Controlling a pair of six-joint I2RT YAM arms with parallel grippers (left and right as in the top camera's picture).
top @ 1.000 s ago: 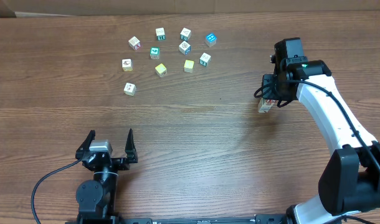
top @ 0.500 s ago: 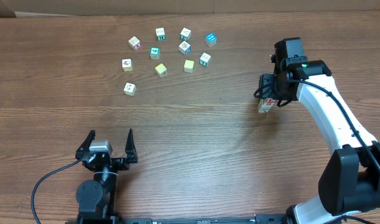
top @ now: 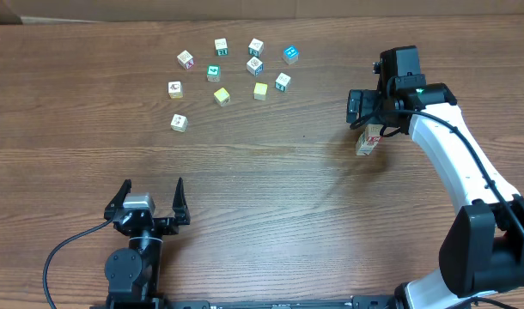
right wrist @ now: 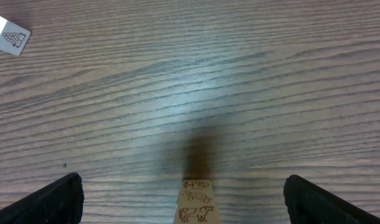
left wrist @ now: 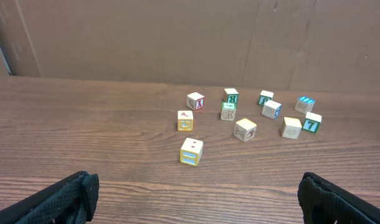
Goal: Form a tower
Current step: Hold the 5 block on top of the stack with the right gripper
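Note:
The tower (top: 368,140) is a narrow column of pale wooden picture cubes at the right of the table, its top cube white with a red mark. In the right wrist view the tower (right wrist: 197,203) shows line drawings of animals on its side. My right gripper (top: 370,120) hangs over it, open, its black fingers (right wrist: 60,200) wide to both sides and touching nothing. My left gripper (top: 152,196) rests open near the front edge at the left, far from the tower, with only bare table between its fingers (left wrist: 60,199).
Several loose cubes (top: 236,69) lie scattered at the back of the table, left of centre; the left wrist view shows these loose cubes (left wrist: 246,118) ahead of it. One loose cube (right wrist: 8,34) is at the top left of the right wrist view. A cardboard wall (left wrist: 177,37) stands behind the table.
My right gripper has gone from shut on the tower's top cube to wide open, and the cube stays on the column. The left arm has not moved.

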